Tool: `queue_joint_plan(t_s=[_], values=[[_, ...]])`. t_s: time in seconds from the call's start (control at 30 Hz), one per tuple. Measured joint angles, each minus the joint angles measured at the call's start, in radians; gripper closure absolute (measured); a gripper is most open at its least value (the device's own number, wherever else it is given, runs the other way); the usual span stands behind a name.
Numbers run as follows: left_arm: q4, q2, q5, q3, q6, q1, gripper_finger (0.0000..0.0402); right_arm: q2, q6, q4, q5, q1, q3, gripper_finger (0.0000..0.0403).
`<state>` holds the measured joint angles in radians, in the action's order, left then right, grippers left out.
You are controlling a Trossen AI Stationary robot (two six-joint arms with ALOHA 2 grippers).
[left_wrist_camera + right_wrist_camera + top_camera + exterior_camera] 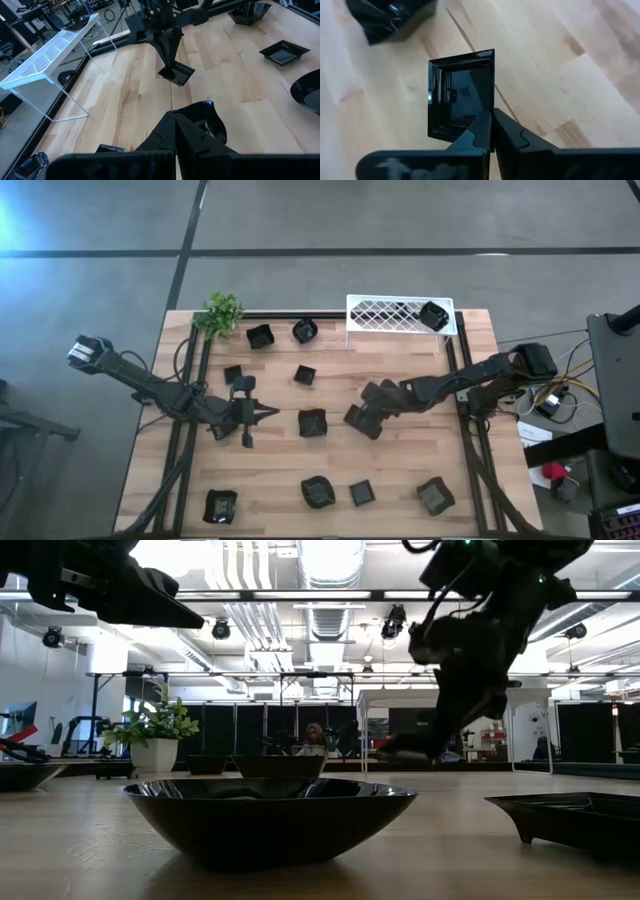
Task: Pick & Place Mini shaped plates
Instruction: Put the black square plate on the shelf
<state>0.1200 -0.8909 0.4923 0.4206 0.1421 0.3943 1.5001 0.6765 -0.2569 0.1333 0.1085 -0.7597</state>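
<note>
Wooden table (400,470) in bright, pipe-ceilinged hall.
</note>
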Motion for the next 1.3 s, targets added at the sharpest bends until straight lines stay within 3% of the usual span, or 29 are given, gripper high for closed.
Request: queue_joint_plan(t_s=[0.23,0.53,0.9,1.3], values=[[0.0,0.0,0.0,0.0,0.0,0.0,0.0402,-0.119,0.0,0.0,0.041,0.0,-0.001,0.0395],[0.0,0.0,0.0,0.0,0.0,0.0,0.0402,-0.311,-0.025,-0.001,0.205,-0.031,-0.002,0.0395],[0.003,0.0,0.0,0.0,0.0,0.0,0.0402,-0.454,-0.108,-0.086,0.21,-0.276,-0.06,0.0394],[0.004,0.0,0.0,0.0,0.0,0.0,0.0402,-0.41,-0.191,-0.295,0.21,-0.537,-0.235,0.0394]])
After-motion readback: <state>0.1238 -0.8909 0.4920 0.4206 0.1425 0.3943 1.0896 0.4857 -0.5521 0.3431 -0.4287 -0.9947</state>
